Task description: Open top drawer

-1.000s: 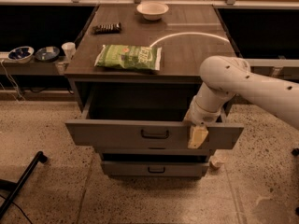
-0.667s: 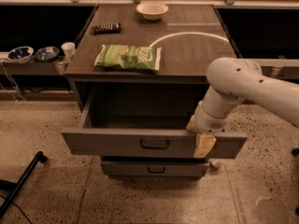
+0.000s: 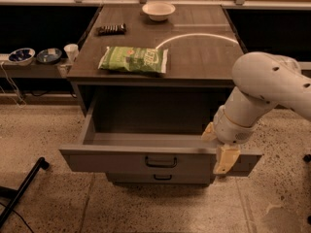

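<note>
The top drawer (image 3: 121, 162) stands pulled well out of the dark cabinet (image 3: 204, 62) at frame centre; its grey box is open to view. A dark loop handle (image 3: 161, 162) sits at the middle of the front panel. A lower drawer (image 3: 160, 178) shows beneath it, closed.

The gripper (image 3: 219, 147) is at the right end of the front panel's top edge, below the white arm (image 3: 265, 89) that enters from the right.

On the cabinet top:
- a green snack bag (image 3: 133, 59), lying flat near the front edge;
- a white bowl (image 3: 159, 11), at the rear;
- a small dark packet (image 3: 112, 29), rear left.

A low shelf at the left edge carries two bowls (image 3: 22, 56) and a white cup (image 3: 71, 51).
</note>
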Controlling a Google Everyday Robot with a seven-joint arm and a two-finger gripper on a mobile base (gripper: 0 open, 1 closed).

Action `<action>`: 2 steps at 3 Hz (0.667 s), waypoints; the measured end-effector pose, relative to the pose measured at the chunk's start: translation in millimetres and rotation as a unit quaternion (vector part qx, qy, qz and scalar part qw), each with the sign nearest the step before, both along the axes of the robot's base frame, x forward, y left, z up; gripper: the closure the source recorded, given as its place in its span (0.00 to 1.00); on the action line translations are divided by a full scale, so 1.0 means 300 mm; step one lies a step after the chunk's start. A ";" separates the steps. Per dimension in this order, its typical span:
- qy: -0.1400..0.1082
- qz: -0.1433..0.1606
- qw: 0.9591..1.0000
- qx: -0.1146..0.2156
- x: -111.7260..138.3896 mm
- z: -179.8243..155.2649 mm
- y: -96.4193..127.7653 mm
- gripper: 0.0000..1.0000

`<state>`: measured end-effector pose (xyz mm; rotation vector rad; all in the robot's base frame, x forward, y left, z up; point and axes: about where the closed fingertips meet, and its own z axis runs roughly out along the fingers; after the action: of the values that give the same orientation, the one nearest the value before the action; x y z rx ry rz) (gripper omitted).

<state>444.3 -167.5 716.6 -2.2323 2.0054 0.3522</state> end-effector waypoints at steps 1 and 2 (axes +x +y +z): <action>-0.033 -0.004 0.999 -0.003 0.055 0.101 0.013 0.34; -0.054 -0.013 0.998 -0.005 0.175 0.124 0.074 0.48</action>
<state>497.0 -145.4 753.7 -2.1789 1.9840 0.2138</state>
